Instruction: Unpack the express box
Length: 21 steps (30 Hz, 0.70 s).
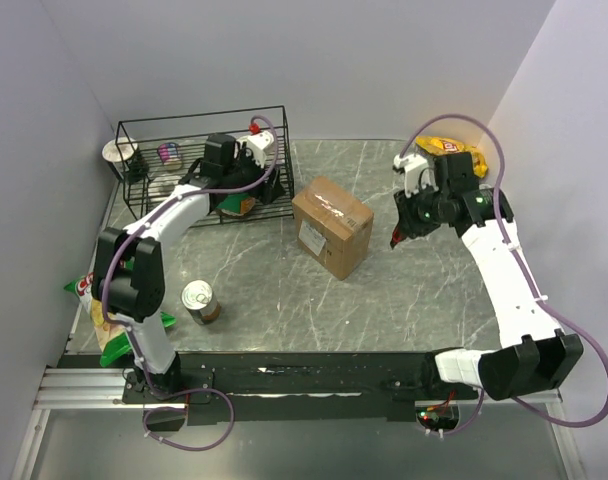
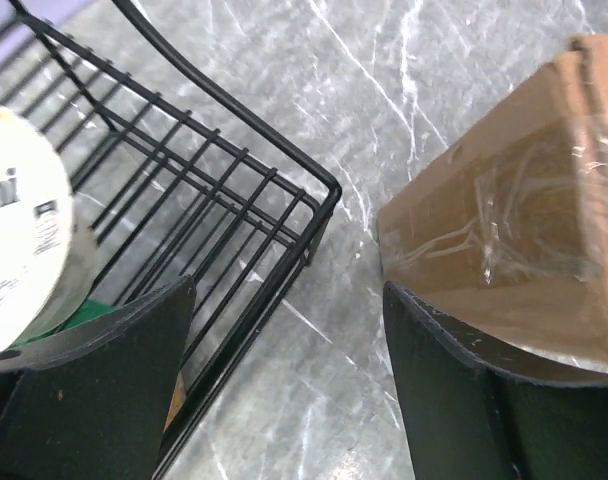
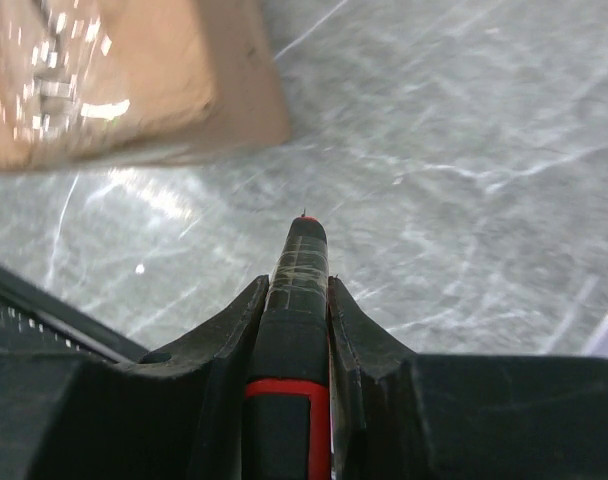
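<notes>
Far left, a green snack bag (image 1: pixel 92 305) hangs over the table (image 1: pixel 424 290) edge. A paper cup (image 1: pixel 117 152) stands at the back left, just outside the black wire basket (image 1: pixel 134 200). The left arm reaches into the basket's right end. The left gripper (image 1: pixel 242 190) points down there with its fingers (image 2: pixel 114 380) wide apart and nothing between them. In the left wrist view, a white round tub (image 2: pixel 19 240) lies in the basket beside the left finger, and the basket corner (image 2: pixel 324 195) is just ahead. A can (image 1: pixel 199 300) stands alone on the table near the front left.

The express box (image 1: pixel 331 225) is mid-table, just right of the basket and apart from it, turned at an angle. Its flaps are closed with clear tape across the top, and a white label is on the near side. Neither gripper touches it.

The right gripper (image 1: pixel 409 222) is to the right of the box, near it but apart, and clamped on a black tool (image 3: pixel 296 260) with a red band. The tool tip points down at the bare table; it doesn't touch. A yellow bag (image 1: pixel 449 148) lies at the back right behind the right wrist
</notes>
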Each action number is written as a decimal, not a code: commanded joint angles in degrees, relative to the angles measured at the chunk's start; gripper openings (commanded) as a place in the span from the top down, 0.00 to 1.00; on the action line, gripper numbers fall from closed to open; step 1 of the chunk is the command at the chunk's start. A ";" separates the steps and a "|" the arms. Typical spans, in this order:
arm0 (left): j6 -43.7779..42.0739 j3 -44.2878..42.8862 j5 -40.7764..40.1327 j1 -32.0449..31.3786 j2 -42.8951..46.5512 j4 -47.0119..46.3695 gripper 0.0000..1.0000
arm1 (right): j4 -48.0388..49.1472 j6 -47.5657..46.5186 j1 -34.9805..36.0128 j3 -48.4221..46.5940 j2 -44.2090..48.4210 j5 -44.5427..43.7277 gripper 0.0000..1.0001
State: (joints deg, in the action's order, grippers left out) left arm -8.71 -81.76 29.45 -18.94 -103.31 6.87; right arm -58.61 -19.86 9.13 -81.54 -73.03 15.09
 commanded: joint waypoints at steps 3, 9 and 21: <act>-2.35 2.13 3.48 -0.13 11.02 -5.23 0.17 | 2.54 -2.91 0.72 3.57 2.02 9.15 1.00; -7.98 5.28 7.09 -0.40 14.18 9.02 0.32 | 12.45 -2.91 2.91 11.84 3.25 10.75 1.00; -12.83 1.69 20.82 -4.08 5.23 11.41 0.18 | 14.66 -1.85 3.27 10.08 -0.79 8.73 1.00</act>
State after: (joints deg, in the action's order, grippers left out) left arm -20.29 -76.47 45.32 -21.10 -94.94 19.64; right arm -46.61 -20.93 11.86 -69.21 -72.03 24.10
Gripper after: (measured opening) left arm 0.813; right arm 0.325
